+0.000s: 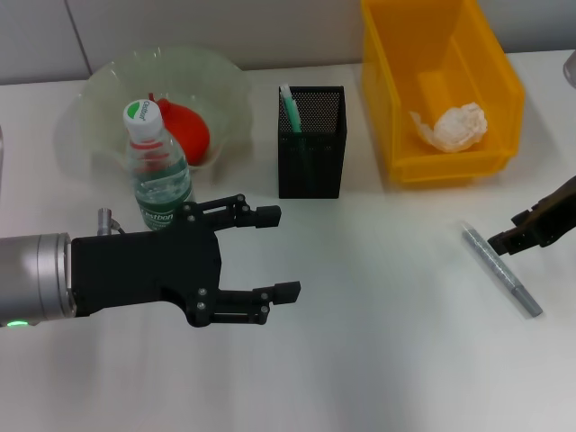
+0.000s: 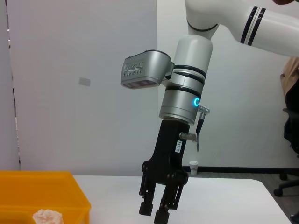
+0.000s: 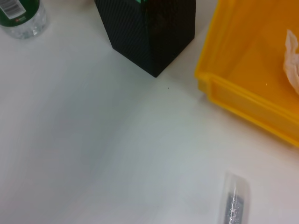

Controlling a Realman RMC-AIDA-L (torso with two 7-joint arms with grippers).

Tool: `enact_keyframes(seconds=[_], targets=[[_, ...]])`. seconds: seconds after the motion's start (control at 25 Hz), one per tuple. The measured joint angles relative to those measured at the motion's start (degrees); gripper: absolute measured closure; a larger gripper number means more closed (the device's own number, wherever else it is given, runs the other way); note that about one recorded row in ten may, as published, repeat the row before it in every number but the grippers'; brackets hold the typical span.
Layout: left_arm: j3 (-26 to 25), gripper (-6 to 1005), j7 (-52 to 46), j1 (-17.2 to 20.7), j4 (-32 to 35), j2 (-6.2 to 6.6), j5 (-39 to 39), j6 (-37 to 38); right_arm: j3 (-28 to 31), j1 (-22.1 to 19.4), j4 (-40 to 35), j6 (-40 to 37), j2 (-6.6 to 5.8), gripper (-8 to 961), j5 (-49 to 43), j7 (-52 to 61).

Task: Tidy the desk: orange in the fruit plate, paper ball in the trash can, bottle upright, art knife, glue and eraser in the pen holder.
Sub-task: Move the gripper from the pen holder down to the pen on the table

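Fingers of the left gripper (image 1: 274,254) spread apart, holding nothing, hovering near the upright bottle (image 1: 155,162). Right gripper (image 1: 506,241) part open, empty, just beside the art knife (image 1: 502,269), which lies flat, well apart from the pen holder (image 1: 311,141). Judgement — centre over the knife's middle, jaws across its width, before closing.

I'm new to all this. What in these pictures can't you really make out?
- Holder contents: head view, mesh walls hide all but one green item.
- Red fruit: bottle covers part of it.
- Right tool: cut off by the head view's edge; its wrist view misses it.
- Grey stick: blurred, cut off in the right wrist view.
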Motion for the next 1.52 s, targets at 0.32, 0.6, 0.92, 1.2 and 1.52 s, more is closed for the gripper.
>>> enact_keyframes(seconds=[0.32, 0.6, 0.92, 1.2, 1.52], targets=[[0.0, 172, 0.0, 0.0, 0.0, -0.05, 0.0, -0.3, 0.1, -0.2, 0.9, 1.9, 0.03, 456, -1.9, 0.6], [0.0, 172, 0.5, 0.0, 0.0, -0.09, 0.0, -0.3, 0.1, -0.3, 2.3, 3.2, 0.07, 464, -2.5, 0.6], [-0.2, 172, 0.5, 0.1, 0.0, -0.09, 0.0, -0.1, 0.0, 0.2, 4.9, 5.4, 0.10, 468, -2.9, 0.7], [-0.1, 172, 0.6, 0.1, 0.0, -0.09, 0.0, -0.2, -0.3, 1.2, 7.5, 7.0, 0.18, 469, -2.9, 0.7], [-0.1, 172, 0.6, 0.3, 0.0, -0.09, 0.0, 0.0, -0.2, 3.1, 10.3, 7.5, -0.04, 470, -2.9, 0.7]])
